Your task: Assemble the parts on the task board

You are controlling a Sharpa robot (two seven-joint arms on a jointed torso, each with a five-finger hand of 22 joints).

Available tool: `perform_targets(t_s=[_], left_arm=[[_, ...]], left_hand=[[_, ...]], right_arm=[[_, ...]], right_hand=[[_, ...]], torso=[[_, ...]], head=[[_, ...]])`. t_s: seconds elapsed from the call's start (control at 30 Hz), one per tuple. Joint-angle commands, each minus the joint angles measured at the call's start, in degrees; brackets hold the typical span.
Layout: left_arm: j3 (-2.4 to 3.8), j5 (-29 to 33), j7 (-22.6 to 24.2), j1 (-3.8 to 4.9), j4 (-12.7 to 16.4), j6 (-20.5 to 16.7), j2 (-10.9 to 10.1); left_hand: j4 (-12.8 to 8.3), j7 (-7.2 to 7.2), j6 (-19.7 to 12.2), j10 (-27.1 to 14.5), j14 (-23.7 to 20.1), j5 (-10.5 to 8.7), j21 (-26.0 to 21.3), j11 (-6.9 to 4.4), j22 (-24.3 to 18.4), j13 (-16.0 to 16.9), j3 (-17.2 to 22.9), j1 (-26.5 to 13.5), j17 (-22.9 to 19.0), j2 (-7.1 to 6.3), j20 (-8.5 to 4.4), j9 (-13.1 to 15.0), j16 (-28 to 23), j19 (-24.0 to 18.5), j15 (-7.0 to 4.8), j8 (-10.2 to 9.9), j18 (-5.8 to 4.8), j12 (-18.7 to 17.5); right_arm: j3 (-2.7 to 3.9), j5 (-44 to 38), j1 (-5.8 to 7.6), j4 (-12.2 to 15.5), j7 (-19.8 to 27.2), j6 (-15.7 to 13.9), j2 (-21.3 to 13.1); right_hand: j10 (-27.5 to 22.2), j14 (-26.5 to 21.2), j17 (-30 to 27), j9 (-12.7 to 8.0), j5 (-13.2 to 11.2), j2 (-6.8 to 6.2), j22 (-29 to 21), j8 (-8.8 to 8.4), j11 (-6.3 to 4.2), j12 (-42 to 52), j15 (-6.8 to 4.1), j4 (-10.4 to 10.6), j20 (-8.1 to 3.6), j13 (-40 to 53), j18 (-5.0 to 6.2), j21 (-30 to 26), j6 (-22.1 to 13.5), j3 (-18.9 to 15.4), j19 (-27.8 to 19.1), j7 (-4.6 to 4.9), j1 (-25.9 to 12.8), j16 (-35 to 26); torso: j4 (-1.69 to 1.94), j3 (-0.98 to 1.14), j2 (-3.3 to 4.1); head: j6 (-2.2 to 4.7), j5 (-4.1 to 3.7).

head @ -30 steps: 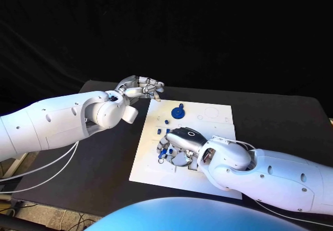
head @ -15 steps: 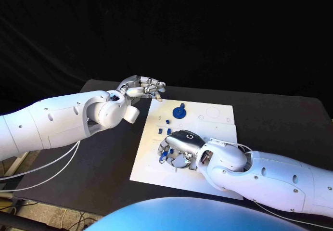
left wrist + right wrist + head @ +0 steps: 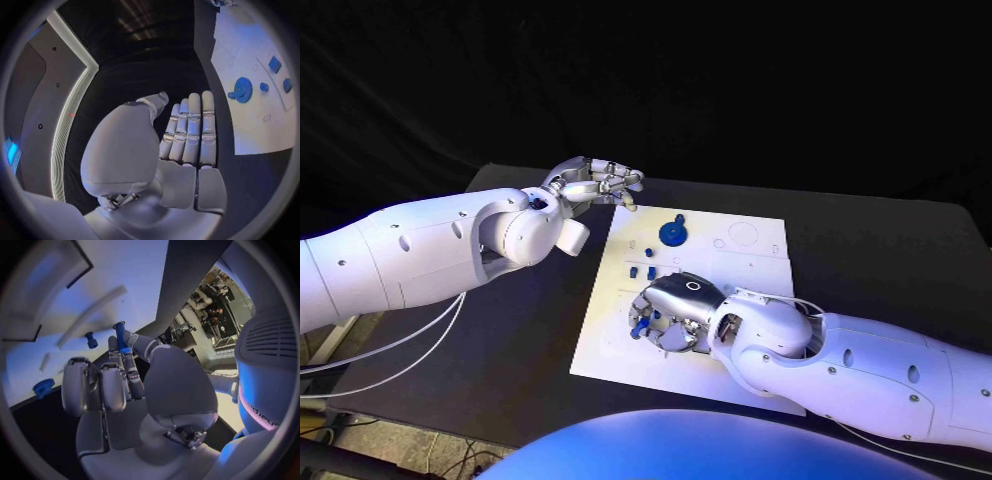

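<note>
Table: black surface [image 3: 877, 250] carried the white task board [image 3: 625, 340] at its middle.
Left hand [image 3: 596, 183]: hovered off the board's far left corner, fingers curled in, holding nothing.
Right hand [image 3: 678, 305]: lay over the board's left half, pinching a blue peg [image 3: 121, 337].
Blue disc [image 3: 672, 234]: sat near the board's far edge.

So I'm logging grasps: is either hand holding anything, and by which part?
The right hand pinches a slim blue peg by its lower end. The left hand holds nothing, fingers curled in.

Glossy white arm shells dotted with small round screw holes — left arm [image 3: 416, 255] trails thin pale cables; silver segmented hands, right hand [image 3: 678, 305].
</note>
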Motion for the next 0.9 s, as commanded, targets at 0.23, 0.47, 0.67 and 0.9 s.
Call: perform_targets(t_s=[0.23, 0.47, 0.67, 0.9], left_arm=[[0.04, -0.1, 0.2, 0.03, 0.1, 0.8, 0.0], [0.04, -0.1, 0.1, 0.03, 0.1, 0.8, -0.1], [0.04, -0.1, 0.1, 0.04, 0.0, 0.7, -0.1], [0.04, -0.1, 0.0, 0.04, 0.0, 0.7, -0.1]], left_hand=[[-0.1, 0.17, -0.4, -0.5, 0.2, -0.2, -0.4, 0.05, -0.1, 0.0, -0.3, -0.3, 0.0, 0.4, 0.12, -0.1, -0.2, 0.4, 0.26, -0.2, 0.67, 0.3], [-0.1, 0.17, -0.4, -0.5, 0.2, -0.2, -0.4, 0.05, -0.1, 0.0, -0.3, -0.3, 0.0, 0.4, 0.12, -0.1, -0.2, 0.4, 0.26, -0.2, 0.67, 0.3], [0.0, 0.14, -0.5, -0.6, 0.2, -0.18, -0.6, 0.02, -0.3, 0.0, -0.5, -0.2, 0.0, 0.46, 0.14, -0.1, -0.3, 0.5, 0.25, -0.1, 0.69, 0.4], [0.0, 0.14, -0.5, -0.6, 0.2, -0.18, -0.6, 0.02, -0.3, 0.0, -0.5, -0.2, 0.0, 0.46, 0.14, -0.1, -0.3, 0.5, 0.25, -0.1, 0.69, 0.4]], right_arm=[[-0.07, -2.6, -0.13, 0.0, -1.2, 3.0, -0.2], [-0.07, -3.4, -0.13, 0.1, -2.0, 2.9, -0.3], [-0.09, -3.2, -0.06, 0.1, -1.8, 2.8, 0.1], [-0.15, -2.9, 0.01, -0.1, -1.6, 2.8, 0.8]], right_hand=[[3.2, 1.6, 0.0, 0.1, 0.2, 0.24, 7.7, 0.13, -2.73, 0.2, -0.29, -0.3, -0.14, 0.0, -0.62, -0.4, 0.0, 0.0, 0.1, 0.13, 0.6, 0.2], [3.2, 1.6, 0.0, 0.2, 0.2, 0.15, 7.6, 0.12, -2.7, 0.2, -0.27, -0.3, -0.13, 0.0, -0.6, -0.5, 0.0, -0.1, 0.1, 0.15, 0.5, 0.2], [1.7, 1.3, -0.8, -0.4, 0.5, -1.78, 7.1, -1.8, -1.89, -1.1, 0.42, 0.3, 0.32, -0.3, -0.36, -1.7, -3.0, -1.2, -0.6, 1.06, -2.3, -0.1], [1.3, 1.3, -1.1, -0.8, 0.4, -3.1, 7.0, -3.15, -1.75, -1.7, 0.61, 1.1, 0.69, -0.4, -0.25, -2.2, -5.2, -2.2, -0.8, 0.9, -4.1, -0.2]], torso=[[0.05, -0.06, 0.07], [0.06, -0.06, 0.15], [0.14, -0.13, 0.16], [0.15, -0.17, 0.19]], head=[[0.01, -0.03], [0.01, -0.06], [0.01, -0.19], [0.01, -0.28]])
